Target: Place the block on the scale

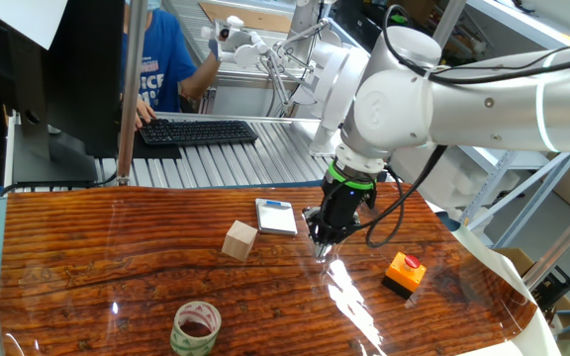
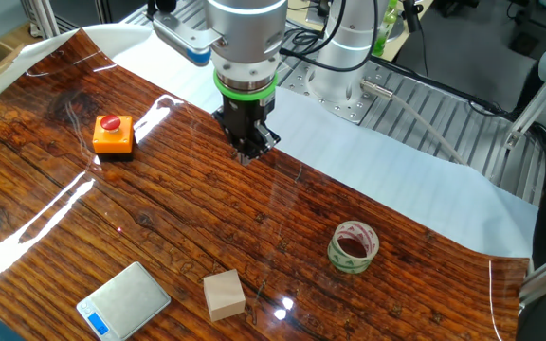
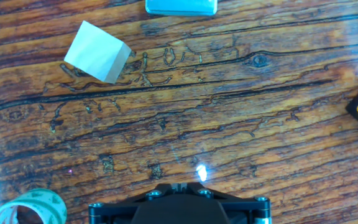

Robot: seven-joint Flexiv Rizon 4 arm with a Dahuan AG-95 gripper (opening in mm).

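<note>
The block (image 1: 238, 239) is a light-tan wooden cube resting on the wooden table, apart from everything; it also shows in the other fixed view (image 2: 224, 295) and in the hand view (image 3: 98, 51). The scale (image 1: 276, 216) is a thin silver-white plate with a bluish display strip, lying flat just right of and behind the block; it also shows in the other fixed view (image 2: 122, 300), and only its edge in the hand view (image 3: 181, 6). My gripper (image 1: 320, 244) hovers well above bare table right of the scale, also seen in the other fixed view (image 2: 246, 153). Its fingers look pressed together and empty.
An orange button box (image 1: 404, 273) with a black base and red button sits right of the gripper. A tape roll (image 1: 196, 327) stands near the front edge. A keyboard (image 1: 196, 131) and a person are beyond the table's back edge.
</note>
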